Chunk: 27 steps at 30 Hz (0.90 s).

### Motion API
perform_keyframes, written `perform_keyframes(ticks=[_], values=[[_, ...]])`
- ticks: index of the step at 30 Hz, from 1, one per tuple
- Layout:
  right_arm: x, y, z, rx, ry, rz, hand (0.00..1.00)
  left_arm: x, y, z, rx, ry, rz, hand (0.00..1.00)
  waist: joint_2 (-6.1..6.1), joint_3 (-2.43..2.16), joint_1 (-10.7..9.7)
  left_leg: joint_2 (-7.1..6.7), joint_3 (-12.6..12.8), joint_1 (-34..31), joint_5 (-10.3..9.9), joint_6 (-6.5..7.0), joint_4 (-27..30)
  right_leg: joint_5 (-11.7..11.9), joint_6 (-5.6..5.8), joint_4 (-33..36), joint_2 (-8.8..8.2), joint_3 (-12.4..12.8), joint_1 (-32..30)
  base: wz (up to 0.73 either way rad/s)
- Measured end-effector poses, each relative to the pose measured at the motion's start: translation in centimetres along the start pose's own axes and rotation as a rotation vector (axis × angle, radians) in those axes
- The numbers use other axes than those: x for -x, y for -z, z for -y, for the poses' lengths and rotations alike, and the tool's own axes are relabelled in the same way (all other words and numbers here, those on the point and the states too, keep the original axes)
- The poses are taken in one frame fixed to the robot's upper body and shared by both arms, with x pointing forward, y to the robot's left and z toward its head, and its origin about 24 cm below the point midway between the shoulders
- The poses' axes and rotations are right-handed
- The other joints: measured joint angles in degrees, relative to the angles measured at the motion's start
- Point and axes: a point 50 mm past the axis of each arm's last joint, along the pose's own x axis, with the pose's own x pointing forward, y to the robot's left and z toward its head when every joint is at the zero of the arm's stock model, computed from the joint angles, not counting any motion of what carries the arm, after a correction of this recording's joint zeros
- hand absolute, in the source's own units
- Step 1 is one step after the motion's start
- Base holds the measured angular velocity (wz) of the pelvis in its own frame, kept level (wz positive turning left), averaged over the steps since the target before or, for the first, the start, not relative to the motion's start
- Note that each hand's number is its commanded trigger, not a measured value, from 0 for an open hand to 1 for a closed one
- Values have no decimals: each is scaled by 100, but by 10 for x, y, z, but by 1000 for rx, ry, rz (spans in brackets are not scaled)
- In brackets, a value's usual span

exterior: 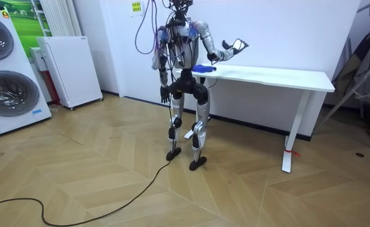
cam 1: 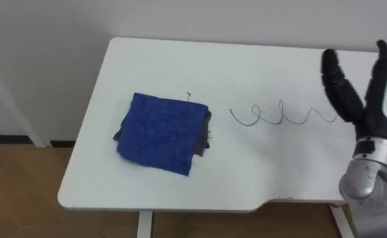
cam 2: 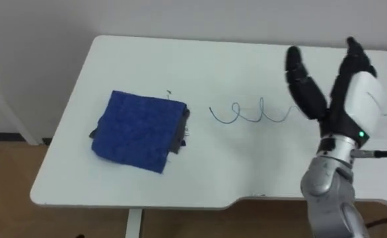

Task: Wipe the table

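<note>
Plainly the biggest thing is the white table (cam 1: pixel 154 59), its back edge against a pale wall. The robot stands at its front edge, close to the end at the room view's left.

Next comes the blue cloth (cam 1: pixel 162 132), the thing to wipe with. It lies folded into a thick pad near the table's left end, closer to the front edge than to the back, and nothing holds it. A darker grey layer peeks out along its right-hand edge.

The right hand (cam 1: pixel 372 92) is raised above the right part of the table, well apart from the cloth. Its fingers are straight and spread, the thumb stands off, and it is empty. The left hand (exterior: pixel 165 94) hangs at the robot's side; I cannot tell how its fingers stand.

Smallest is a thin looping scribble (cam 1: pixel 279 116), drawn mid-table between the cloth and the raised hand, and clear of both.

The cloth looks soft, light and limp, with a nap that should grip the smooth top rather than slide. Pinched by one corner it would likely fall open. The safer hold is probably a flat palm on top, or fingers closed through all the layers at the right-hand edge.
</note>
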Motion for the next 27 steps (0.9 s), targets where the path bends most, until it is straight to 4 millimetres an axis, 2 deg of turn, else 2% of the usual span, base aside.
perform_keyframes(ticks=[1,4,10,17,18,19,27], values=[[0,-4,-1,13,-25,24,0,0,0,0,0,4,1,0,5,-3,79,0,-20,-20,0,-1,3,0,0,-4,0,-16,-8,20],[1,-21,-4,8,-65,96,0,0,-1,0,0,3,3,0,33,-1,106,-3,-108,-129,15,-23,14,0,0,-11,-3,-116,-73,14],[12,-49,-18,109,-175,281,0,1,-11,-1,-39,10,59,0,46,-2,252,-3,-178,-73,25,-30,-13,0,0,-16,5,-117,-24,6],[24,-63,-33,131,-279,364,0,1,-20,3,-98,36,102,0,-34,5,312,-33,-280,-83,25,-30,-51,0,0,-215,2,-140,91,9],[27,-65,-37,145,-308,379,0,0,-23,3,-105,42,107,0,-30,28,351,-30,-289,-86,25,-30,-54,0,0,-213,6,-141,85,0],[31,-68,-41,176,-338,402,0,0,-25,3,-110,46,112,0,-24,33,391,-30,-288,-99,25,-30,-52,0,0,-215,6,-145,68,0],[52,-80,-61,254,-515,501,0,-2,-48,-2,-144,56,163,0,-40,28,555,-35,-305,-235,25,-30,-43,0,0,-210,-4,-201,0,3]])
